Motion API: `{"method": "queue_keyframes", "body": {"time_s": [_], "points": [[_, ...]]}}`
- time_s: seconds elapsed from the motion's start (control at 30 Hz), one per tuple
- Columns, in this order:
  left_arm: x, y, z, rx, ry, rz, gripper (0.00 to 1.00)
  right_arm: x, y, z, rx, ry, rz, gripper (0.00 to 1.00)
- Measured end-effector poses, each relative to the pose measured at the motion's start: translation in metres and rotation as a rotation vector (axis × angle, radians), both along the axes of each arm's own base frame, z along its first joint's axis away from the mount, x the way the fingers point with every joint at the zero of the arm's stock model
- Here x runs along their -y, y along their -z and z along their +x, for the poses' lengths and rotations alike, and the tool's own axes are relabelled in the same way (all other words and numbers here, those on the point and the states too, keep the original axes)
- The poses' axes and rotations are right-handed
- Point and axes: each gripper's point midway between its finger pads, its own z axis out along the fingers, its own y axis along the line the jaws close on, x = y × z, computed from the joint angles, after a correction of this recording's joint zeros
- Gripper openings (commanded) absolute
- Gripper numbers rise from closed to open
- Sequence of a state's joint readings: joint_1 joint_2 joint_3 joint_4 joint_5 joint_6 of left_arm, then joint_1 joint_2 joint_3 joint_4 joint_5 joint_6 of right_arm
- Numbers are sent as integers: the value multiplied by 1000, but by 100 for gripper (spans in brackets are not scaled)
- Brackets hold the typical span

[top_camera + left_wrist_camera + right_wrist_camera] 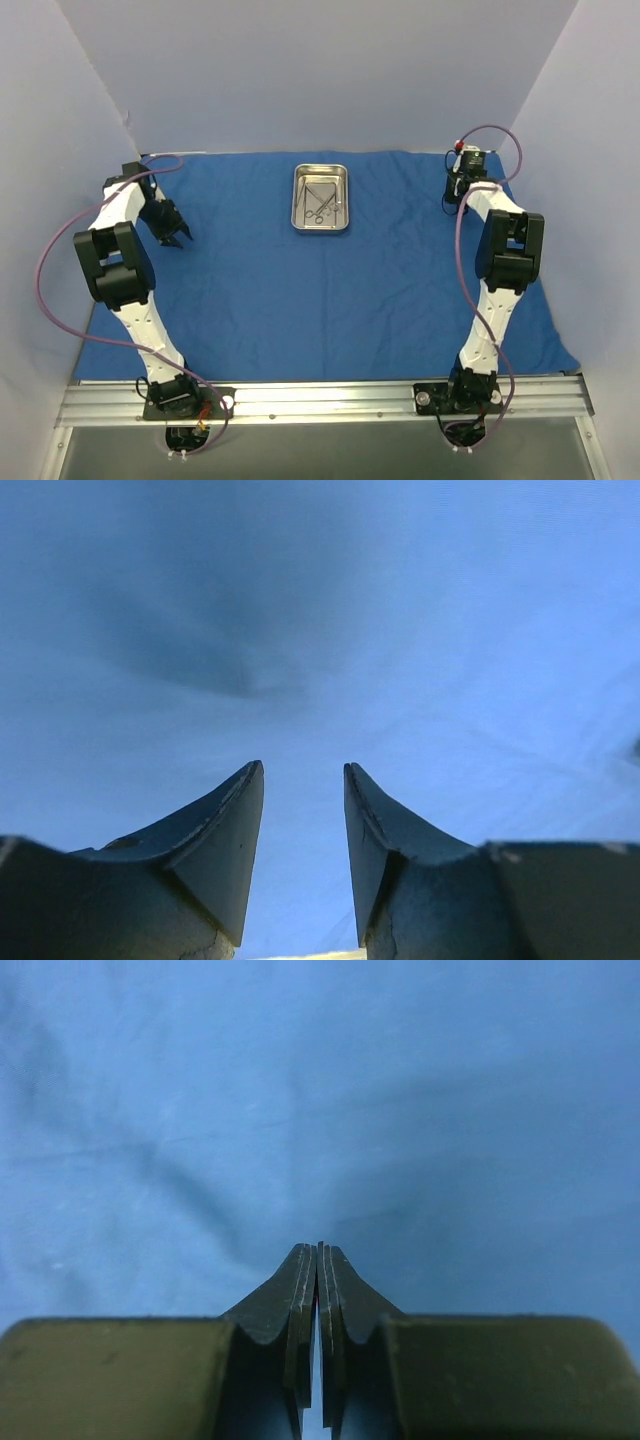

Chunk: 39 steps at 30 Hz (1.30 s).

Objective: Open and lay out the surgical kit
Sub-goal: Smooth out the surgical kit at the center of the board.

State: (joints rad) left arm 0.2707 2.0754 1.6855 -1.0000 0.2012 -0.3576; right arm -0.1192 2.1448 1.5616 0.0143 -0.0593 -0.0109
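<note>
A steel tray [321, 226] sits at the back middle of the blue cloth, with scissors-like metal instruments [321, 201] lying in it. My left gripper [176, 238] is open and empty, low over the cloth at the far left, well apart from the tray. In the left wrist view its fingers [303, 770] stand apart over bare blue cloth. My right gripper [456, 192] is at the back right, away from the tray. In the right wrist view its fingers [318, 1250] are pressed together with nothing between them, over bare cloth.
The blue cloth [320, 300] covers the table between grey-lilac walls. Purple cables loop from both arms. A metal rail [320, 400] carries the arm bases at the near edge.
</note>
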Motion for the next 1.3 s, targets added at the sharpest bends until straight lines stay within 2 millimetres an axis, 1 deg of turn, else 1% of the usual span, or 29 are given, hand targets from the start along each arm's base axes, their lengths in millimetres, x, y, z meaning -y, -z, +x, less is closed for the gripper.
{"method": "queue_keyframes", "body": {"time_s": [0.07, 0.17, 0.23, 0.3, 0.33, 0.43, 0.47, 0.53, 0.57, 0.63, 0.67, 0.7, 0.73, 0.8, 0.83, 0.87, 0.9, 0.97, 1.0, 1.1, 1.13, 1.17, 1.2, 1.3], "points": [[13, -3, 9, 28, 33, -5, 47, 8, -4, 1, -1, 7, -16, 4], [27, -1, 10, 26, 65, -18, 46, 21, -4, 6, 5, 25, -23, 3], [29, 3, 10, 16, 70, -27, 46, 28, 2, 9, -2, 37, -23, 3], [29, 7, 10, 7, 69, -31, 48, 31, 16, 8, -26, 45, -22, 3], [28, 8, 10, 5, 68, -32, 50, 33, 24, 5, -46, 48, -19, 3], [28, 6, 12, 14, 70, -40, 58, 34, 23, 10, -35, 56, -21, 5], [29, 3, 15, 24, 72, -41, 59, 33, 24, 9, -38, 61, -18, 9], [32, -2, 21, 47, 81, -46, 62, 30, 22, 9, -46, 82, -20, 12], [34, -5, 25, 61, 90, -50, 63, 27, 17, 10, -51, 96, -24, 22], [42, -9, 29, 81, 111, -55, 66, 17, -1, 19, -39, 109, -36, 33], [48, -10, 31, 89, 125, -60, 66, 8, -15, 27, -19, 102, -45, 48], [55, -12, 32, 95, 141, -68, 66, -4, -31, 37, 15, 90, -48, 53], [64, -13, 33, 100, 160, -76, 67, -24, -52, 49, 66, 65, -44, 59], [78, -18, 34, 116, 192, -82, 71, -66, -85, 60, 139, 7, 4, 61], [84, -22, 35, 128, 207, -79, 72, -87, -99, 62, 166, -28, 46, 78], [90, -28, 36, 144, 222, -76, 73, -112, -112, 62, 190, -71, 97, 90], [96, -36, 37, 166, 237, -72, 74, -134, -123, 59, 205, -123, 138, 99], [105, -52, 39, 214, 260, -62, 78, -164, -139, 52, 224, -195, 183, 100], [108, -62, 40, 245, 270, -55, 81, -174, -144, 47, 230, -213, 191, 100], [113, -82, 44, 305, 279, -42, 82, -197, -151, 31, 223, -256, 197, 100], [115, -85, 45, 318, 281, -39, 83, -203, -152, 29, 224, -269, 200, 100], [115, -87, 47, 328, 282, -36, 91, -210, -152, 27, 223, -282, 206, 100], [118, -88, 49, 338, 290, -36, 94, -215, -151, 25, 218, -291, 218, 100], [130, -89, 51, 351, 313, -47, 94, -225, -139, 18, 189, -287, 277, 100]]}}
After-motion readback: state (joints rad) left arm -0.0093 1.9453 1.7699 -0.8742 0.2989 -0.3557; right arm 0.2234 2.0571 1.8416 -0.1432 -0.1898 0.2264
